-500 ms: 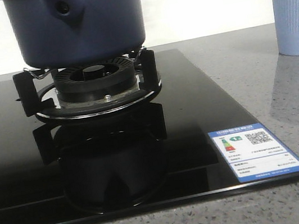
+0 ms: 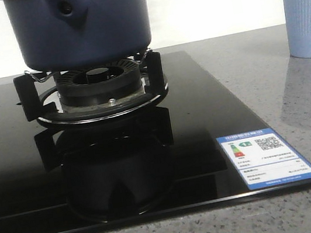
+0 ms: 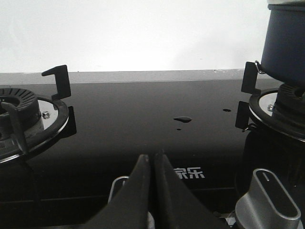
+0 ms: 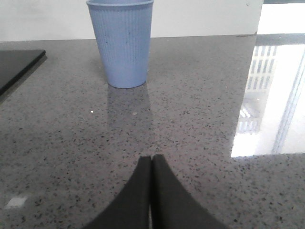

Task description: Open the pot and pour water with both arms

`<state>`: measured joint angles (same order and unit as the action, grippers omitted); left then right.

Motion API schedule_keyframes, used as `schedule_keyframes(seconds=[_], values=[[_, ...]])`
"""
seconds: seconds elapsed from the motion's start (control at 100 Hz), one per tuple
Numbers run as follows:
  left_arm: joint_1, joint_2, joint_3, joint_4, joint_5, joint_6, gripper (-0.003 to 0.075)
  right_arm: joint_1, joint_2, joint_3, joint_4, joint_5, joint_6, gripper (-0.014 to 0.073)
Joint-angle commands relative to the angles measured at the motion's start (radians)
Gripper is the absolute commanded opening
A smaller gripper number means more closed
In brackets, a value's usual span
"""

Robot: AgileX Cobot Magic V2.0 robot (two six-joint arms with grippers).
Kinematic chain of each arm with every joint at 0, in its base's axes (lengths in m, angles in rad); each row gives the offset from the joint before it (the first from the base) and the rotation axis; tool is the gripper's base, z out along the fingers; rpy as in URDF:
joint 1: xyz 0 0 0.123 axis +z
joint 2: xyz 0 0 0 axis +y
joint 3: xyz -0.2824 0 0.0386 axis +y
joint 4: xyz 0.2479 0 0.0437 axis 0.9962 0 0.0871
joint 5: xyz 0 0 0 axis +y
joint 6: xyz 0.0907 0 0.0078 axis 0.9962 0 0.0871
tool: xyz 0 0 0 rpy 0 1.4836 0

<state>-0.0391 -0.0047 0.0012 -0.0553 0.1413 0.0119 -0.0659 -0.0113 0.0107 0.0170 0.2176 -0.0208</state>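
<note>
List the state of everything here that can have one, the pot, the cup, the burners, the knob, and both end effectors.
pot: upright on the burner grate, top out of view
cup: upright on the counter, contents not visible
left burner: bare, no flame visible
knob: setting unclear
left end effector: shut, empty
right end effector: shut, empty

bare counter between pot and cup

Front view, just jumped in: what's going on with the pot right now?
Nothing is being handled. The pot sits on the burner stand of the black cooktop; the light blue cup stands apart on the counter. The left claw is shut and empty facing the cooktop, the right claw shut and empty facing the cup.
</note>
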Motion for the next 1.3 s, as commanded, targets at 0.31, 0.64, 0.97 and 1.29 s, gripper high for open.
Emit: schedule_keyframes(seconds=[0.31,0.64,0.97,1.29], values=[[0.005,-0.026,0.009,-0.004,-0.078,-0.004,-0.0020,-0.001,-0.018,0.024,0.002,-0.090,-0.008,-0.0070],[0.005,-0.026,0.009,-0.049,-0.108,-0.004,-0.0020,-0.001,-0.018,0.024,0.114,-0.098,-0.008,-0.0070],[0.005,-0.026,0.009,-0.400,-0.158,-0.004,-0.0020,-0.001,-0.018,0.024,0.320,-0.146,-0.008,-0.0070],[0.005,-0.026,-0.028,-0.705,-0.141,-0.004,-0.0020,-0.001,-0.018,-0.025,0.620,-0.138,-0.024,-0.0070]])
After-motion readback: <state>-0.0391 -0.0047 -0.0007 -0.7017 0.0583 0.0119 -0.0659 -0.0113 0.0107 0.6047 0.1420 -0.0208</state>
